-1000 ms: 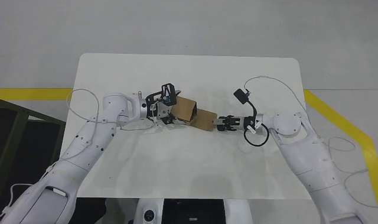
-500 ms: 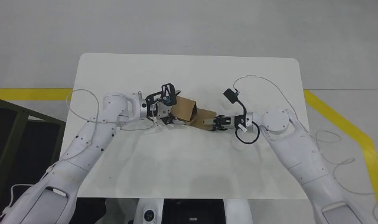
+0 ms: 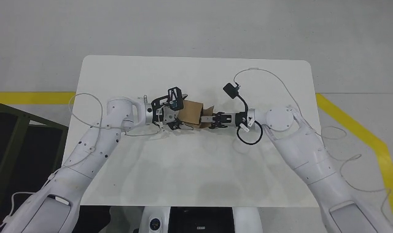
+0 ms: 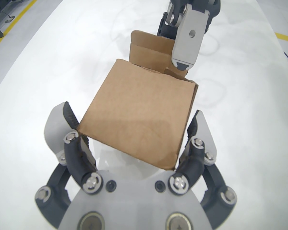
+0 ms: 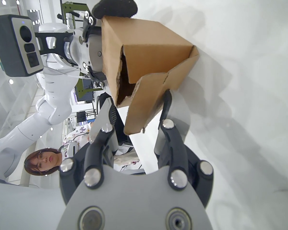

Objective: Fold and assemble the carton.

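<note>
**Top view and both wrist views: carton held at mid-table between two grippers**

Item 1. Carton (image 3: 194, 112): plain brown cardboard, held up on its side over the middle of the white table (image 3: 276, 171), long axis running across it. In the top view it appeared as a short brown block between the two arms.

Item 2. Left gripper (image 3: 177, 115): wide open around the carton's end on the left arm's side. The left wrist view showed a ribbed finger against each side of that end, the broad unbroken top panel running away from the camera. The right wrist view added one dark pad of this gripper resting on the carton's upper edge.

Item 3. Right gripper (image 3: 212, 119): at the opposite, open end. The right wrist view looked into the hollow mouth and showed a loose flap (image 5: 146, 99) slanting between its fingers (image 5: 166, 107), which stood moderately apart, not clamped flat on the card; the dark finger lay just beside the flap. The left wrist view showed instead a silver finger laid over the flap from outside, with a second flap (image 4: 146, 48) standing upright beyond the top panel.

Item 4. Cable (image 3: 270, 79): thin and white, looping over the table by the right arm.
</note>
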### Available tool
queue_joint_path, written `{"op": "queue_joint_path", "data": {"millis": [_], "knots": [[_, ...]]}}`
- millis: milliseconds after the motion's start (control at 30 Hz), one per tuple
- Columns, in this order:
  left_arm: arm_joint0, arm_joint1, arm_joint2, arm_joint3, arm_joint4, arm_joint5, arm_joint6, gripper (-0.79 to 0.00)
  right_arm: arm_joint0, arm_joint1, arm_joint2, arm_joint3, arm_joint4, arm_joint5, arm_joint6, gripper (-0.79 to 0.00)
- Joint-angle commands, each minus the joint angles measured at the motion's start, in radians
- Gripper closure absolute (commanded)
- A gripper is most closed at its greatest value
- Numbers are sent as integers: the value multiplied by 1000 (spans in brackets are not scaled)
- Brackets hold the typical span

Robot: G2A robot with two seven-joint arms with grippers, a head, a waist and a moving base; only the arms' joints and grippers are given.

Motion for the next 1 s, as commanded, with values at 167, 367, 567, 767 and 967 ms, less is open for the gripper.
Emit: {"op": "queue_joint_path", "data": {"millis": [167,367,567,767,967], "knots": [[2,-1,-3,-1,2,0,-3,-785,8,-6,2,4,30,-32,-14,-388],[4,-1,-5,-4,6,-3,-3,-785,-2,-4,22,22,65,-53,-9,-379],[5,-1,-7,-5,11,-4,-3,-785,-15,-6,35,39,127,-87,-8,-323],[6,-2,-8,-5,14,-4,-4,-785,-10,-12,27,58,150,-98,1,-289],[6,-3,-9,-5,15,-7,-6,-785,-4,-20,17,86,184,-114,9,-243]]}}
